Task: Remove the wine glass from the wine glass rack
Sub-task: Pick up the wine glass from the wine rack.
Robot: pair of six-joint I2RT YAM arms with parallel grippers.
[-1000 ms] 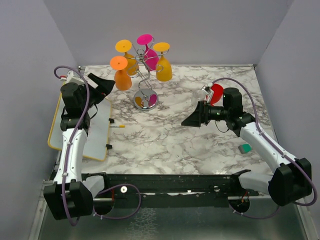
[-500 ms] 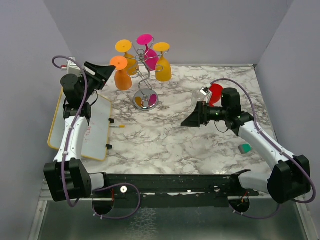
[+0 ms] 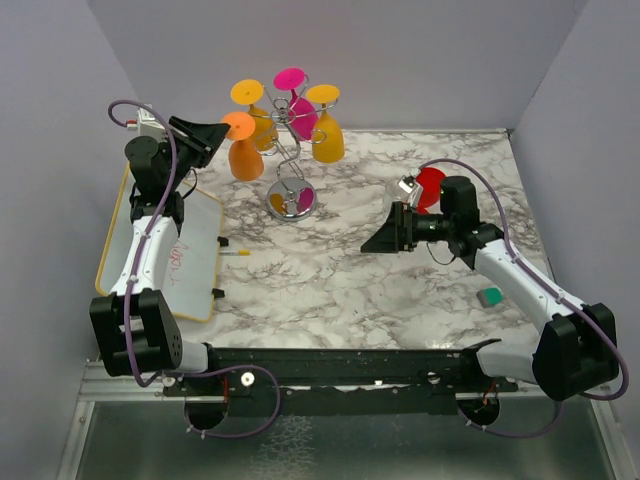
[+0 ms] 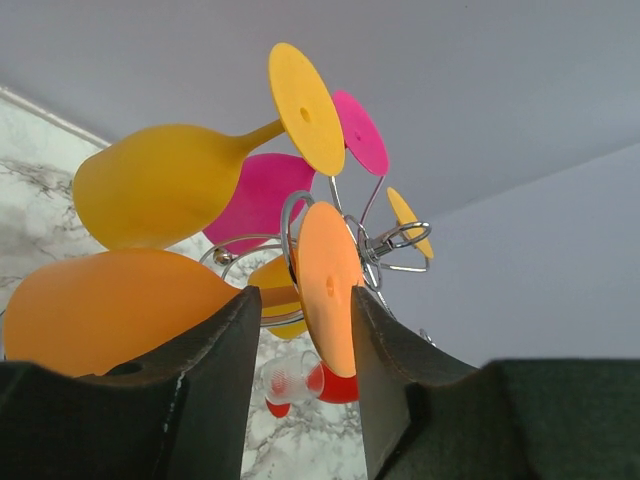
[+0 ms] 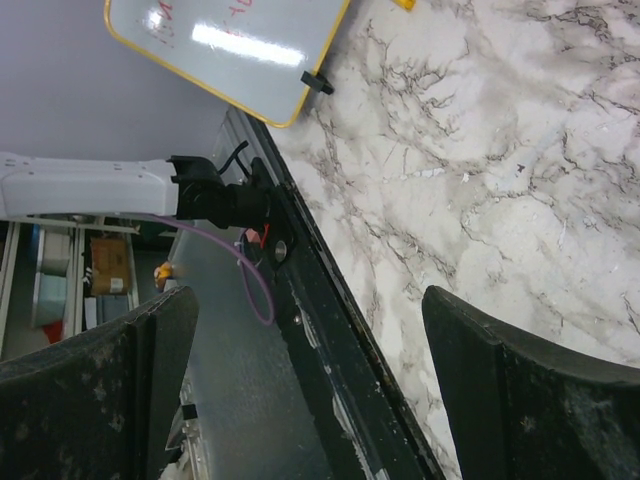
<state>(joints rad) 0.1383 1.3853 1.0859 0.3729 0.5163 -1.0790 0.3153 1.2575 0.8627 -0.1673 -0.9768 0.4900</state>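
The chrome wine glass rack (image 3: 290, 165) stands at the back middle on its round base (image 3: 291, 203). Several upside-down glasses hang from its arms: an orange one (image 3: 244, 157) at the left, a yellow one (image 3: 262, 128), a magenta one (image 3: 301, 118) and an amber one (image 3: 327, 140). My left gripper (image 3: 218, 133) is raised at the orange glass's foot (image 3: 238, 125). In the left wrist view the gripper (image 4: 305, 310) is open and the orange foot disc (image 4: 328, 285) sits between the fingertips, against the right finger (image 4: 400, 380). My right gripper (image 3: 385, 236) is open and empty over the table's right middle.
A yellow-framed whiteboard (image 3: 170, 262) lies at the left, with a marker (image 3: 238, 253) beside it. A red cup (image 3: 432, 184) with a small clear glass (image 3: 408, 185) lies behind the right arm. A green block (image 3: 490, 296) lies at the right. Walls enclose the table.
My left arm has lifted and moved its gripper toward the back, up to the orange glass's foot. The right arm has barely moved.
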